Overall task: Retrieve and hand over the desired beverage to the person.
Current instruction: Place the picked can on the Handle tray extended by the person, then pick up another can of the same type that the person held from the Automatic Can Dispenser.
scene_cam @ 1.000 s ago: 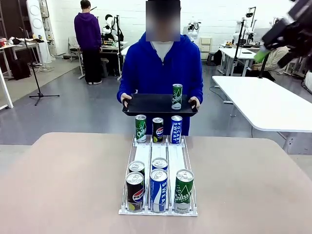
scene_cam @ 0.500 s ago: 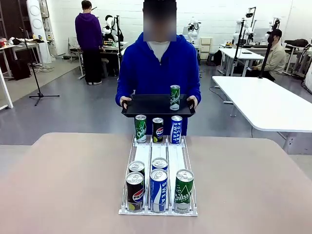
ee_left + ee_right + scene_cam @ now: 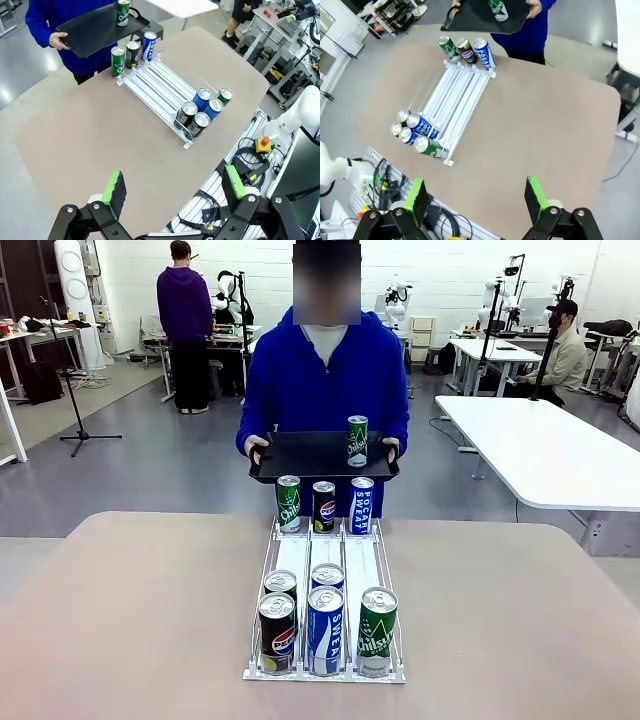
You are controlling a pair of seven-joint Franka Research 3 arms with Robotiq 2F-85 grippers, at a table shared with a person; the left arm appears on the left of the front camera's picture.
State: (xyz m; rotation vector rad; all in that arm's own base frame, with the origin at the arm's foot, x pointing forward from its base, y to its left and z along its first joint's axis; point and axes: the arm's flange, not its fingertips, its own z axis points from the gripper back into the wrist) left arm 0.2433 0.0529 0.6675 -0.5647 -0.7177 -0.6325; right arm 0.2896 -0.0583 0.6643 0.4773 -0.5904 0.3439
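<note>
Left gripper [image 3: 174,184] and right gripper [image 3: 476,194] recorded spread wide, empty, above the table [image 3: 500,620]. Green can [image 3: 357,440] noted upright at 3 o'clock end of black tray [image 3: 300,455], held by the person [image 3: 325,380] at 12 o'clock of the rack [image 3: 297,558].

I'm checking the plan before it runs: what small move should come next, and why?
Probably none toward the rack: leave both arms parked high. A green can already stands on the tray the person holds, and the left end effector and right end effector hang open and empty above the table.
</note>
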